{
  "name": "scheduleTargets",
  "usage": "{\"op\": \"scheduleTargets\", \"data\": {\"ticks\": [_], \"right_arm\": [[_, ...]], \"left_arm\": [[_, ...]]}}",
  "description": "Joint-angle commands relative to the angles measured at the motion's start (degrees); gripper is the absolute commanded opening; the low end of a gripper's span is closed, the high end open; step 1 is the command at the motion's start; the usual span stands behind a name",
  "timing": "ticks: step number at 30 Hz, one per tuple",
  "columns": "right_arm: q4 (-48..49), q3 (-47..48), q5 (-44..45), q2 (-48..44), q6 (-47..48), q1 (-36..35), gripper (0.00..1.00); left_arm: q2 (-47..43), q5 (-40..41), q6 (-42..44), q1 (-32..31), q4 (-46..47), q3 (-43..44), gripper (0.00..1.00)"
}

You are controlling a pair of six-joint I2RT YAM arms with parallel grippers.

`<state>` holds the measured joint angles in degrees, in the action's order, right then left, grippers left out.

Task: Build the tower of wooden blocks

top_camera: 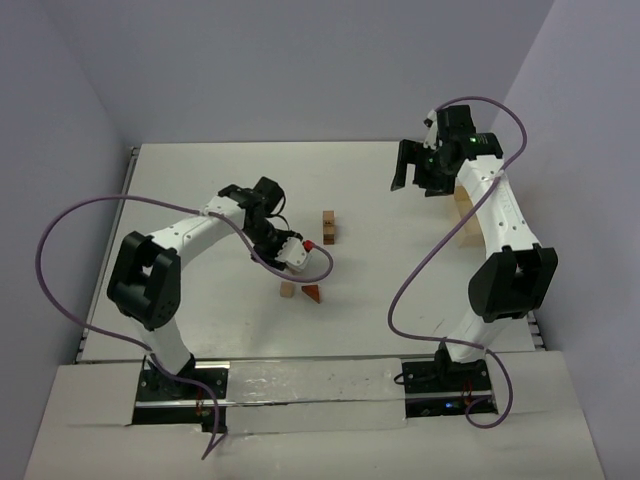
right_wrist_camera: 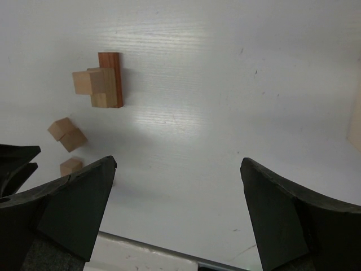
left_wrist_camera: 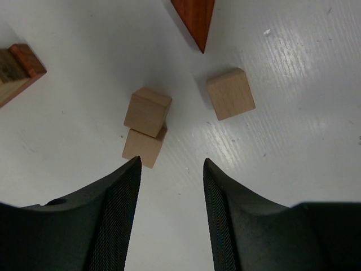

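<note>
White tabletop [top_camera: 220,190], pale lilac walls [top_camera: 300,70] all round. The left gripper [left_wrist_camera: 171,165] hangs low over a little cluster of wood blocks [top_camera: 300,290], jaws parted with nothing between them. Just beyond its tips sit two tan cubes [left_wrist_camera: 148,113] touching each other; whether one rides on the other I can't tell. Beside them, apart, lies a single tan cube [left_wrist_camera: 230,94], and past that the point of the reddish-brown wedge [left_wrist_camera: 194,17]. Over to the tower [top_camera: 328,227] — a short, narrow column of tan and reddish-brown cubes, standing mid-table, near the cluster but clear of it. The right gripper [top_camera: 413,168] is raised toward the far right, well apart from the tower, jaws spread wide and empty — a pale wooden object [top_camera: 461,215] sits partly hidden behind its arm
</note>
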<state>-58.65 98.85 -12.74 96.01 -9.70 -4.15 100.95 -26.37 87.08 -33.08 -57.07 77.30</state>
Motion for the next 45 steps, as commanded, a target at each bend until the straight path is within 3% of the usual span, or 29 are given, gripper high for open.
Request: {"op": "scheduleTargets", "data": {"ticks": [1, 15, 45], "right_arm": [[0.5, -0.6, -3.0, -2.6, 1.2, 0.2, 1.00], [0.3, -1.1, -4.7, -1.9, 1.6, 0.4, 1.00], [0.6, -2.6, -6.2, -1.2, 1.7, 0.5, 1.00]], "left_arm": [[3.2, -3.8, 7.9, -0.7, -4.8, 4.3, 0.55], [11.2, 0.5, 14.7, 0.3, -8.6, 11.2, 0.59], [17.4, 3.6, 12.2, 0.7, -6.2, 15.3, 0.57]]}}
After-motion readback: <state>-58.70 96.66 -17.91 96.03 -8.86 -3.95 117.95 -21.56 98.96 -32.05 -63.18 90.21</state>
